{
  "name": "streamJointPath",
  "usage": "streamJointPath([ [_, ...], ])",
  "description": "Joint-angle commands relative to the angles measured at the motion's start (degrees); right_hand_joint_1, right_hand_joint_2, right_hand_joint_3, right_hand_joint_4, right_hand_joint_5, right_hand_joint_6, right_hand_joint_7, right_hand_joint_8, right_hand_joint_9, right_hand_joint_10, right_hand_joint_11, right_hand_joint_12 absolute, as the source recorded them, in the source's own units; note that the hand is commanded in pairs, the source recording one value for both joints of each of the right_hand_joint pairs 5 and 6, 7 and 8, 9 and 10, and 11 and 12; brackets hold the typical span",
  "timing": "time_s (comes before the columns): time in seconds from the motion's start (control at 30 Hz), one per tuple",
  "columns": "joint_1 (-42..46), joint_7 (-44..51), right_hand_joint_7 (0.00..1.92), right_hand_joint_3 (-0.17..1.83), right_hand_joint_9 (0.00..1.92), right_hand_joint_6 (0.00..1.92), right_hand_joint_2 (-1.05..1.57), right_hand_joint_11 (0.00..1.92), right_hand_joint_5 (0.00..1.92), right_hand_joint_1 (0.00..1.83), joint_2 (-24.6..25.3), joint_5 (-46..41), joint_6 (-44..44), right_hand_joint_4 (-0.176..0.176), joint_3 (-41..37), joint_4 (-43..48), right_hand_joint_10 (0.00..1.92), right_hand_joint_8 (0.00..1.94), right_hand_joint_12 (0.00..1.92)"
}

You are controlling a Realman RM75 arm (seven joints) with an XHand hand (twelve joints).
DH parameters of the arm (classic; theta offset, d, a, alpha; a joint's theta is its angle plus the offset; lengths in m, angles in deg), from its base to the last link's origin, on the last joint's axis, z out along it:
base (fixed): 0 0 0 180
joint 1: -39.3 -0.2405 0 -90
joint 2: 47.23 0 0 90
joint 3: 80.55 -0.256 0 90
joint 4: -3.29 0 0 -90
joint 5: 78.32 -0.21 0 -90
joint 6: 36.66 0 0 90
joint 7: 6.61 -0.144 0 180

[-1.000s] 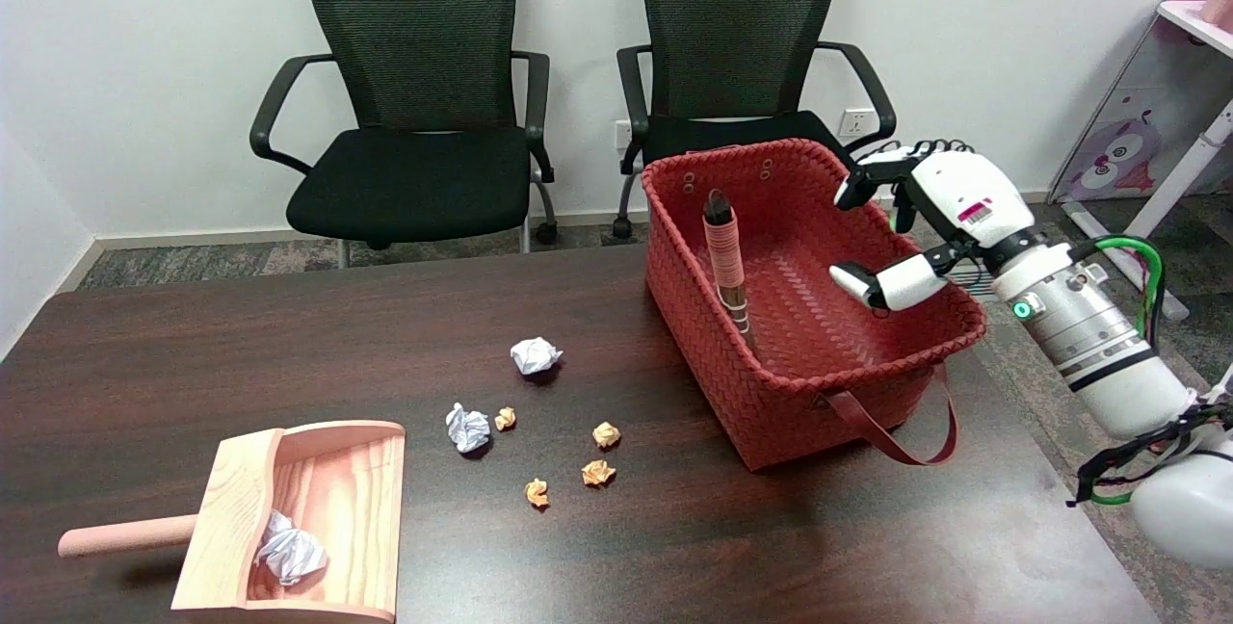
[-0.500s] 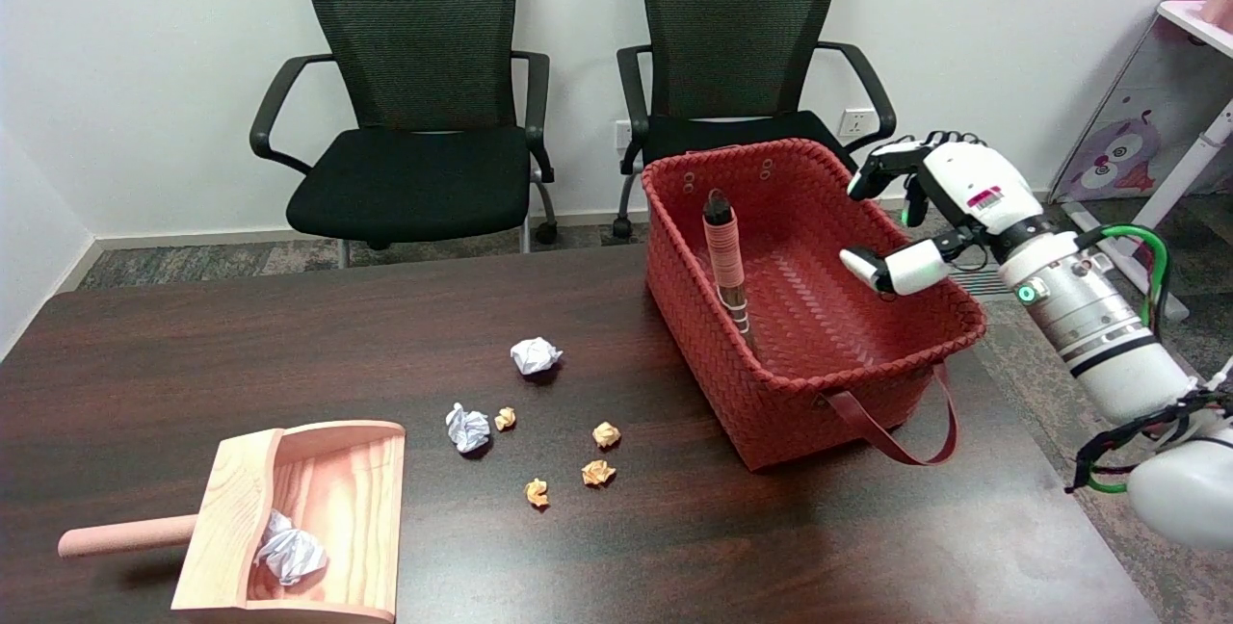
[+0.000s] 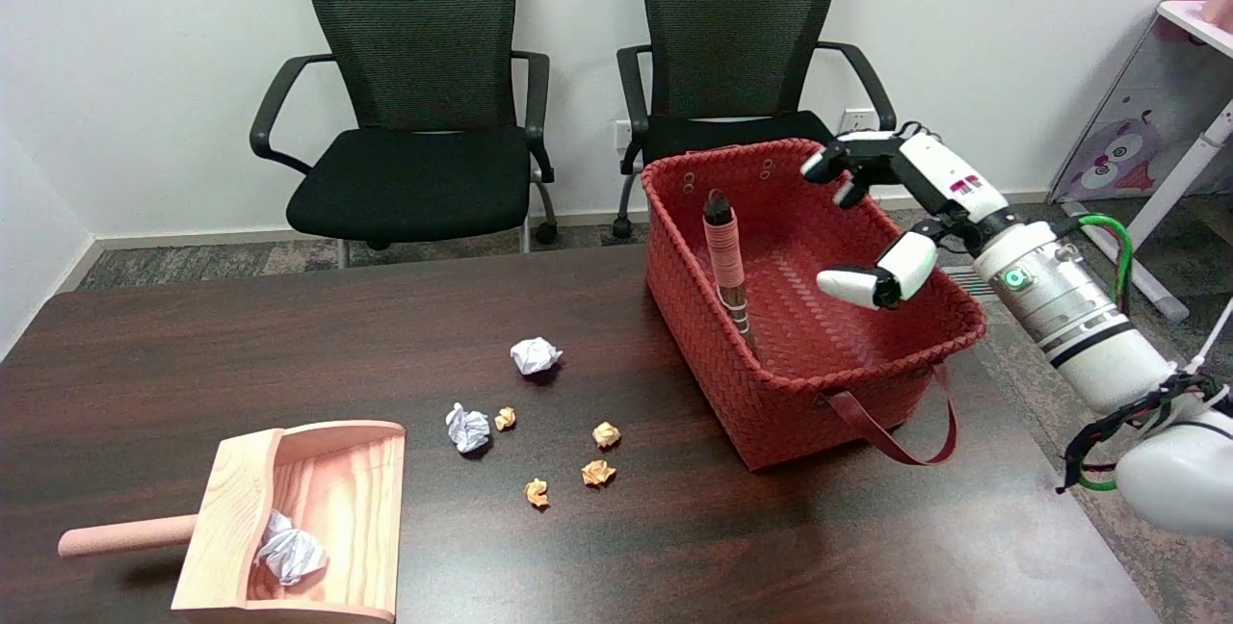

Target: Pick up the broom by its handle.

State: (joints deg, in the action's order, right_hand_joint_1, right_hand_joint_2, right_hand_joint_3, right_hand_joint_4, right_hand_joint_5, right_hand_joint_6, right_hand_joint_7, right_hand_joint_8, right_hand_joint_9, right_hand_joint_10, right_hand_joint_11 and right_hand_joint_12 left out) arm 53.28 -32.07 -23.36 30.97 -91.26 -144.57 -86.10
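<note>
Broom point(image 3: 724, 263) leans upright inside red basket point(image 3: 771, 393).

Right hand point(image 3: 901, 220) over the red woven basket point(image 3: 771, 393) at the bench's point(image 3: 674, 547) far right, empty, fingers spread apart. Broom point(image 3: 725, 263) leans upright against the basket's left inner wall, clear of the hand. Wooden dustpan point(image 3: 318, 528) at near left corner, one white paper ball point(image 3: 289, 552) inside. Crumpled paper scraps point(image 3: 535, 354) mid-bench, white and orange. Two black chairs point(image 3: 414, 114) behind the far edge.
</note>
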Motion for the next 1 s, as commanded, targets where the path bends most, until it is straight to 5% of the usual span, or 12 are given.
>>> streamJointPath([
  [0.03,-2.3,-25.8,0.59,1.28,0.49,0.59,-0.39,0.70,0.59,0.98,-0.5,6.8,5.0,-0.052,0.2,-2.9,0.49,0.59,0.70],
  [0.47,-5.3,-36.1,0.47,1.29,0.39,0.47,-0.51,0.49,0.47,0.96,9.8,12.8,7.5,-0.027,0.6,2.8,0.39,0.47,0.49],
  [0.7,-7.6,-38.7,0.48,1.27,0.40,0.48,-0.48,0.53,0.48,0.94,12.3,15.0,12.0,-0.035,0.8,3.8,0.40,0.48,0.53],
  [1.0,-22.4,-42.5,0.48,1.24,0.41,0.48,-0.45,0.55,0.48,0.94,13.2,15.0,11.6,-0.046,15.7,9.4,0.41,0.48,0.55],
])
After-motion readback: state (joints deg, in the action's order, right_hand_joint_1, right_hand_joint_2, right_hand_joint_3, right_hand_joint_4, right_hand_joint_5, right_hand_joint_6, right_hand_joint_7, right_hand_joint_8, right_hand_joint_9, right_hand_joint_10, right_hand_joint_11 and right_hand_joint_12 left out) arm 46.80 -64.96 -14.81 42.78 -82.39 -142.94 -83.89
